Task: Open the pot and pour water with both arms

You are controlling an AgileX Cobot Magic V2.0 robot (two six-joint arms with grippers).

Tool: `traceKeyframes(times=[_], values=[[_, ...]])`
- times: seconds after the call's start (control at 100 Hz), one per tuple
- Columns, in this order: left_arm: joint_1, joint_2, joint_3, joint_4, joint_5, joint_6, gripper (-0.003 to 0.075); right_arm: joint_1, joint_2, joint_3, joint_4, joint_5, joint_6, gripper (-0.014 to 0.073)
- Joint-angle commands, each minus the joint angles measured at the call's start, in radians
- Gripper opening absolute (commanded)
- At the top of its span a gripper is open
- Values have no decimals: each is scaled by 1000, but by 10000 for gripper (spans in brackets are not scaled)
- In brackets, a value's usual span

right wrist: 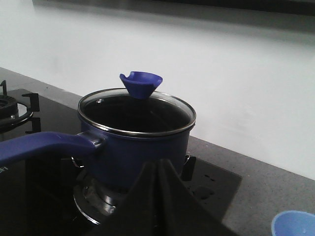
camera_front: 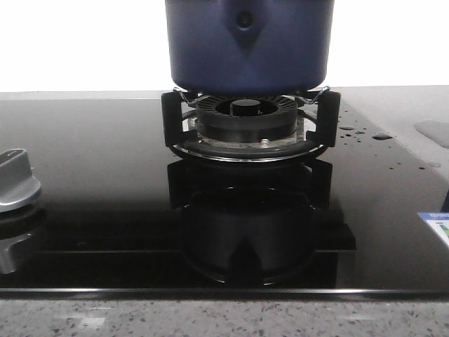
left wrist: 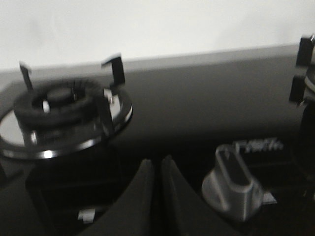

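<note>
Blue pot lidded, just beyond closed right end effector.

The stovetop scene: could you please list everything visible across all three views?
pot: one, dark blue, on the burner nearest the right arm, long handle
lid: one, glass with metal rim and blue knob, on the pot
burner: one, black, under the pot
second burner: one, black on a silver ring, bare, in the left wrist view
stove knob: one, silver, on the glass between the burners
cooktop: one, glossy black glass, with water drops right of the pot
sticker: one, blue and white, at the cooktop's right edge
bowl: one, light blue, on the counter, only partly in view
counter: grey, speckled
left gripper: dark, shut, empty
right gripper: dark, shut, empty
</note>
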Motion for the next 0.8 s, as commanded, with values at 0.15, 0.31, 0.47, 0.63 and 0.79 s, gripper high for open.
traceKeyframes(times=[0.15, 0.31, 0.47, 0.63, 0.79], values=[[4, -28, 78, 24, -90, -92, -20, -1, 6, -24, -27, 30, -4, -64], [4, -29, 95, 37, -43, -114, -20, -1, 6, -24, -27, 30, -4, -64], [4, -29, 95, 33, -3, -114, -20, -1, 6, -24, -27, 30, -4, -64], [4, -29, 95, 12, -7, -114, -20, -1, 6, -24, -27, 30, -4, -64], [4, -29, 95, 12, -7, -114, -20, -1, 6, -24, -27, 30, -4, -64]])
